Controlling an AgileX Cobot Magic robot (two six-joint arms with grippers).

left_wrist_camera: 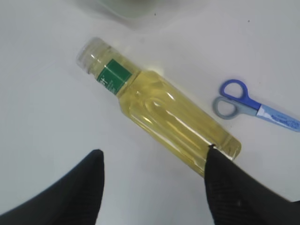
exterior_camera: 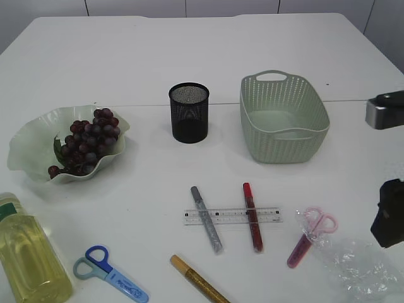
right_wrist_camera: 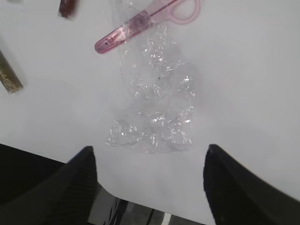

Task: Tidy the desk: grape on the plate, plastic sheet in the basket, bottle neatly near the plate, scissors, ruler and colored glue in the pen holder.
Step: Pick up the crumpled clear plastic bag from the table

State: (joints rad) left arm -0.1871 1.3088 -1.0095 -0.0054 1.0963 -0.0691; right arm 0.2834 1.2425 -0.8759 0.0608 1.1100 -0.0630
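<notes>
White table (exterior_camera: pixel 189 50): one, seen spanning every view, a seam noted across it behind the middle. Pale tiled wall (exterior_camera: pixel 136 6): glimpsed beyond its far edge.

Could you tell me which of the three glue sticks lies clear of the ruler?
The gold glue stick, nearest the front edge; the silver and red ones both lie across the ruler.

Right gripper (right_wrist_camera: pixel 150 176): both dark fingers visible at the lower edge of frame, spread wide, nothing between them. Crumpled clear plastic sheet (right_wrist_camera: pixel 154 101) lies flat on the white table (right_wrist_camera: pixel 253 84), directly ahead of the gap between the fingers. Pink scissors (right_wrist_camera: pixel 145 21) beyond it, their middle resting over the sheet's far edge. Ahead left: gold glitter glue stick (right_wrist_camera: pixel 9 77); tip of a red glue stick (right_wrist_camera: pixel 69 7) at frame top.
</notes>
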